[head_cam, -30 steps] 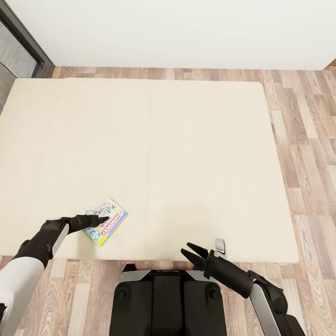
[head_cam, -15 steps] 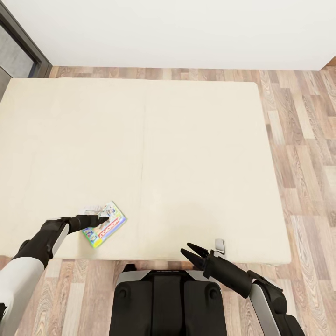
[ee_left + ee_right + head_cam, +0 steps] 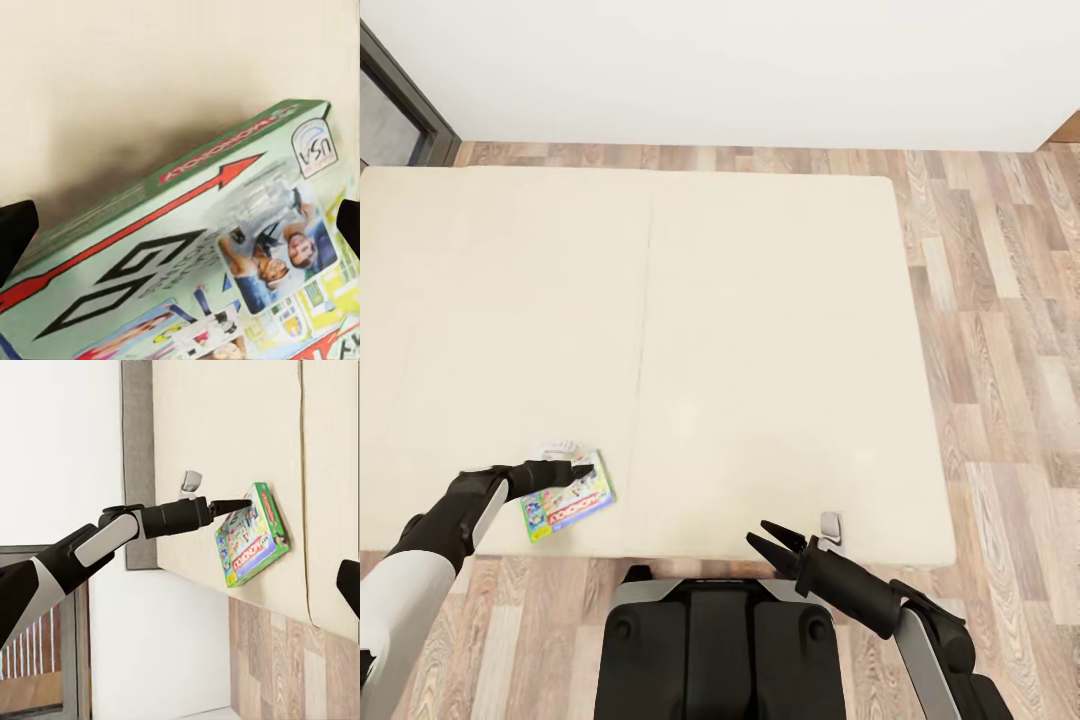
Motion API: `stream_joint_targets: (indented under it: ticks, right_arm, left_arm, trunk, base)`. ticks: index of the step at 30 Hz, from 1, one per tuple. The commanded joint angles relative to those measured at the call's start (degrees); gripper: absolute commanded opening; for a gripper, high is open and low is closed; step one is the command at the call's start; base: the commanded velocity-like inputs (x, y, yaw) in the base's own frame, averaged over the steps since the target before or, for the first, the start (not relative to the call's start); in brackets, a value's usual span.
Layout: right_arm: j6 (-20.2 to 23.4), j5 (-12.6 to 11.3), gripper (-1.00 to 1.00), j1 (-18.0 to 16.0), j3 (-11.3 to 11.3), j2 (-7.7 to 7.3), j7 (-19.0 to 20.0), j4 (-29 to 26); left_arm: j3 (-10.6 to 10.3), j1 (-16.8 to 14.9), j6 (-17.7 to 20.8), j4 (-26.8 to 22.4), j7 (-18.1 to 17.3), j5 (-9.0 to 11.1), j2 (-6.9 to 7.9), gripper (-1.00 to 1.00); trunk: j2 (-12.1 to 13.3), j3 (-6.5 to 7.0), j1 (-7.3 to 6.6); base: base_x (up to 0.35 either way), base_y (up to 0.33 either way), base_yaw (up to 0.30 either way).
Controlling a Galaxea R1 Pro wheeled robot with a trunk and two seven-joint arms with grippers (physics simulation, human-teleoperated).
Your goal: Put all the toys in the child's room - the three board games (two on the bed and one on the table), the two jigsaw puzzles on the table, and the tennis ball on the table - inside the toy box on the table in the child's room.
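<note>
View panned right — Monopoly box (image 3: 566,498) under left claw (image 3: 582,467) | right claw (image 3: 773,542) spread

Board game (image 3: 565,501) lying on the bed (image 3: 760,350) at its near left edge, left gripper (image 3: 582,468) over its far end, perhaps touching, right gripper (image 3: 769,541) at the near edge, well right.

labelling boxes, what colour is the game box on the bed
Mostly green with a red Monopoly banner, clearest in the left wrist view: game box.

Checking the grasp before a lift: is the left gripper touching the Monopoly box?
Cannot tell. In the head view the left gripper overlaps the Monopoly box, but no view shows contact or a gap plainly.
</note>
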Motion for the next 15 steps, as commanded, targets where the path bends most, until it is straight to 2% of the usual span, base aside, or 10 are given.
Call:
stream_joint_targets:
  ticks: [1,6,15]
  right_arm:
    - [0.4,-0.2,1.0,0.0,-0.1,0.04,0.1,0.0]
    - [0.4,-0.2,1.0,0.0,-0.1,0.04,0.1,0.0]
    - [0.4,-0.2,1.0,0.0,-0.1,0.04,0.1,0.0]
  left_arm:
    - [0.2,0.0,0.6,-0.1,-0.1,0.3,-0.04,1.0]
    - [0.3,0.0,0.7,-0.1,-0.1,0.3,-0.06,1.0]
    - [0.3,0.0,0.7,-0.1,-0.1,0.4,0.0,1.0]
  trunk:
    - [-0.1,-0.06,0.03]
    - [-0.1,-0.06,0.03]
    - [-0.1,-0.06,0.03]
  base:
    - [0.0,-0.099,0.0]
    - [0.0,-0.148,0.0]
    - [0.0,-0.02,0.0]
